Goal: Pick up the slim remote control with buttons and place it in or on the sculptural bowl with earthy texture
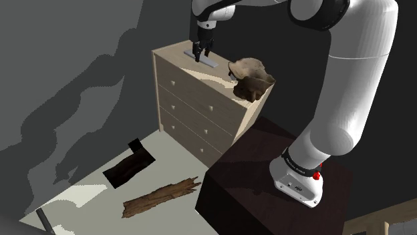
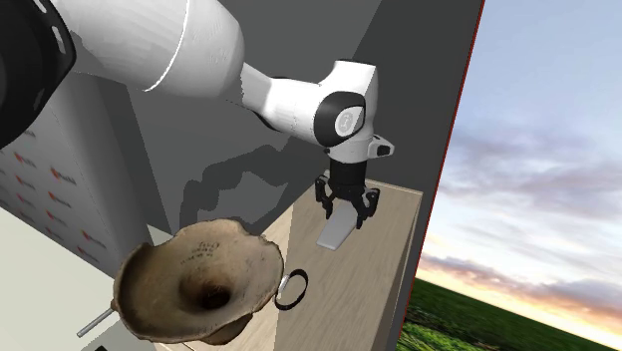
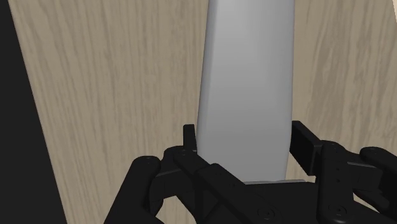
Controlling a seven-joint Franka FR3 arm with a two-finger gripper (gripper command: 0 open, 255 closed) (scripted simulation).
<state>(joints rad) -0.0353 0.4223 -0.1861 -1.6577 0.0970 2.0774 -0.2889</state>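
A slim plain grey remote control (image 1: 210, 62) lies flat on the light wooden dresser top (image 1: 175, 52). My black gripper (image 1: 200, 53) stands upright over one end of it. In the wrist view the fingers (image 3: 189, 137) stand apart on both long sides of the remote (image 3: 248, 83), so my gripper (image 3: 247, 141) is open around it while it rests on the wood. The rough brown sculptural bowl (image 1: 251, 77) sits at the dresser's other end, toward the stand. In the second exterior view the bowl (image 2: 199, 284) is close in front, with the remote (image 2: 337, 231) and gripper (image 2: 346, 211) behind it.
A small black-and-white ring (image 2: 291, 288) lies on the dresser top between bowl and remote. The dresser has three drawers (image 1: 200, 103). On the floor lie a dark flat piece (image 1: 130, 165) and a bark-like plank (image 1: 160, 198). My dark stand (image 1: 254, 180) is beside the dresser.
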